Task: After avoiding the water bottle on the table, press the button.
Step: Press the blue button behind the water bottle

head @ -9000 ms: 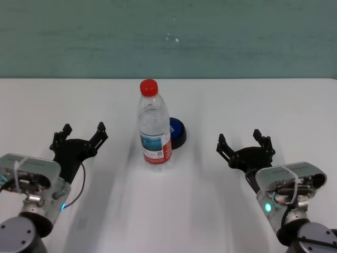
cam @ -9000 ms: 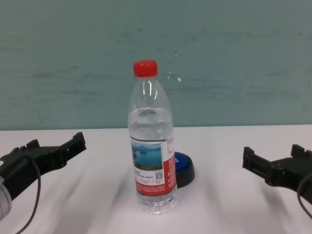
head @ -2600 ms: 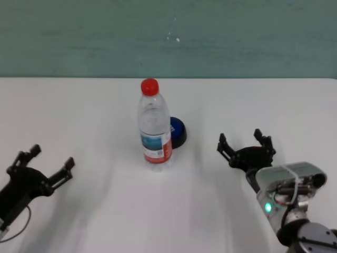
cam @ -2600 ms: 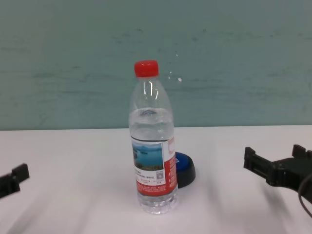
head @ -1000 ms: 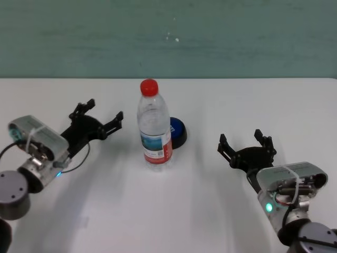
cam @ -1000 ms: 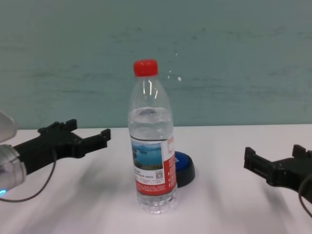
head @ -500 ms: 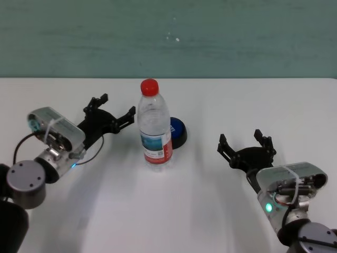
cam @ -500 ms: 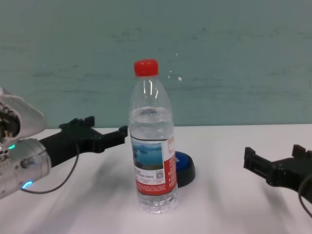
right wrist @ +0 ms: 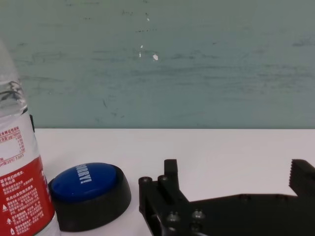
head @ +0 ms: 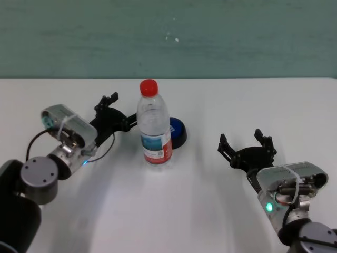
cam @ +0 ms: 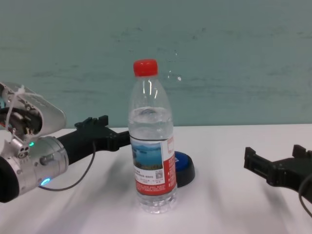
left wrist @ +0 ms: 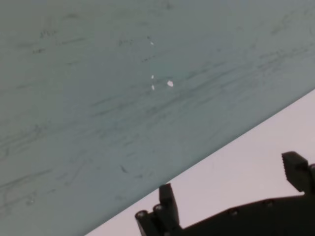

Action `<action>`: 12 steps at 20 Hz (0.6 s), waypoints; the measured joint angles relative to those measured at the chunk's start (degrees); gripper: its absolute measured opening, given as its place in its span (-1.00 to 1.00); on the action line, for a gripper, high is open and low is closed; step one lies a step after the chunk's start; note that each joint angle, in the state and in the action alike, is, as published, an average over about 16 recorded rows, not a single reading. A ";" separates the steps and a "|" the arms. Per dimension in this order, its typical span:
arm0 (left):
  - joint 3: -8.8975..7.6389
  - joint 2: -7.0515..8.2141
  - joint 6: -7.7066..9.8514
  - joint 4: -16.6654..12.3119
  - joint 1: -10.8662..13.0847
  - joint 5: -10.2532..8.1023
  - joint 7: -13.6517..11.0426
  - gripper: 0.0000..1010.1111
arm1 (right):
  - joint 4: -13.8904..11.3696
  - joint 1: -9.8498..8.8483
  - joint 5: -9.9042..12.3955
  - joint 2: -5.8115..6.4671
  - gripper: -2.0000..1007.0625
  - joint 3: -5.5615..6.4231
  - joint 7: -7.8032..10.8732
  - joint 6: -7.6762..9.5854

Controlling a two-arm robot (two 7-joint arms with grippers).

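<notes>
From the head camera, the water bottle (head: 155,124) stands mid-table (head: 174,211) with the button (head: 176,132) just behind it; the left gripper (head: 122,118) reaches in beside and behind the bottle's upper body, fingers spread, while the right gripper (head: 246,146) hangs parked and spread, well apart. At chest height, that left finger passes behind the bottle, very close. The right wrist shows the button clear. Any inward drift could likely clip the tall bottle and topple it.
</notes>
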 joint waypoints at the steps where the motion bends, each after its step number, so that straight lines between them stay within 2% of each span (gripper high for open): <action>1: 0.07 -0.12 -0.03 0.16 -0.11 0.14 0.17 0.98 | 0.00 0.00 0.00 0.00 0.99 0.00 0.00 0.00; 12: 0.21 -0.58 -0.14 0.72 -0.43 1.21 1.75 0.98 | 0.00 0.00 0.00 0.00 0.99 0.00 0.00 0.00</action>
